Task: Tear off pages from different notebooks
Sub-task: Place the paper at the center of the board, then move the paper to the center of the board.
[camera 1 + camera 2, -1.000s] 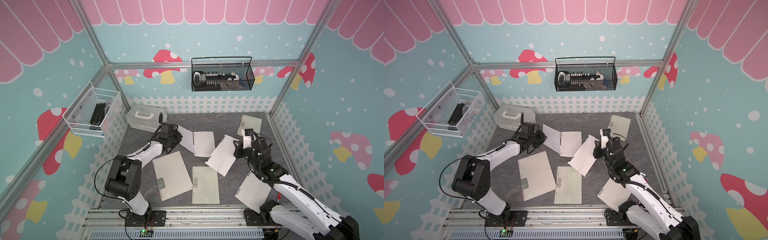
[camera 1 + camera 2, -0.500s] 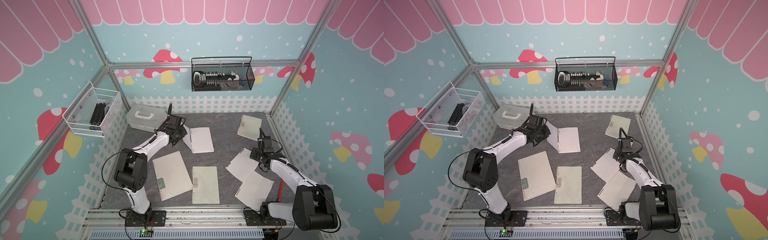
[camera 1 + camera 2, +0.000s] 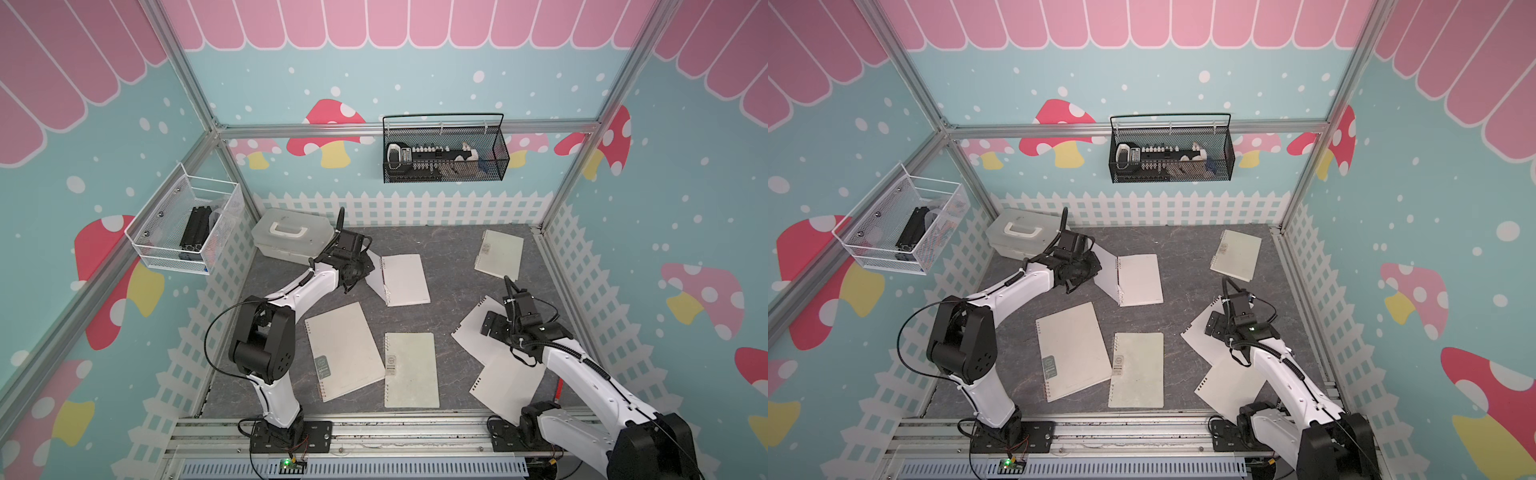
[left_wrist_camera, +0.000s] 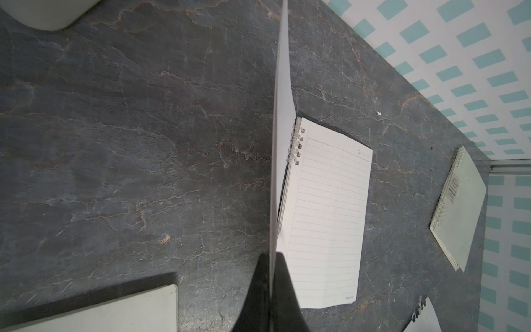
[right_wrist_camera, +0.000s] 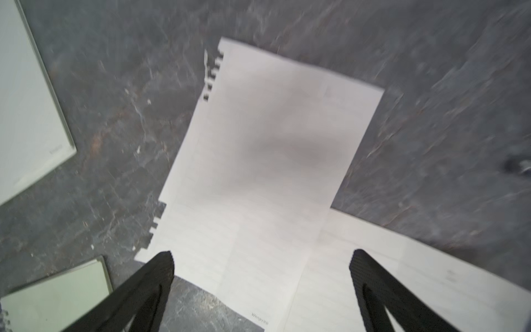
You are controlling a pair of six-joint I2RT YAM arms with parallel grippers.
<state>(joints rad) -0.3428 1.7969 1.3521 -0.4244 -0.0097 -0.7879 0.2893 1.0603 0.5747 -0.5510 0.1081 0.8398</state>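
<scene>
Left jaws clench a lifted sheet [image 4: 280, 115] of the open notebook [image 4: 327, 215]; right jaws gape above torn pages [image 5: 273, 143].

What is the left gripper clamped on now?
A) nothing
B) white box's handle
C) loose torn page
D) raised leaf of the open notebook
D: the left wrist view shows the left gripper pinching an upright leaf bound at the coil of the open notebook.
</scene>
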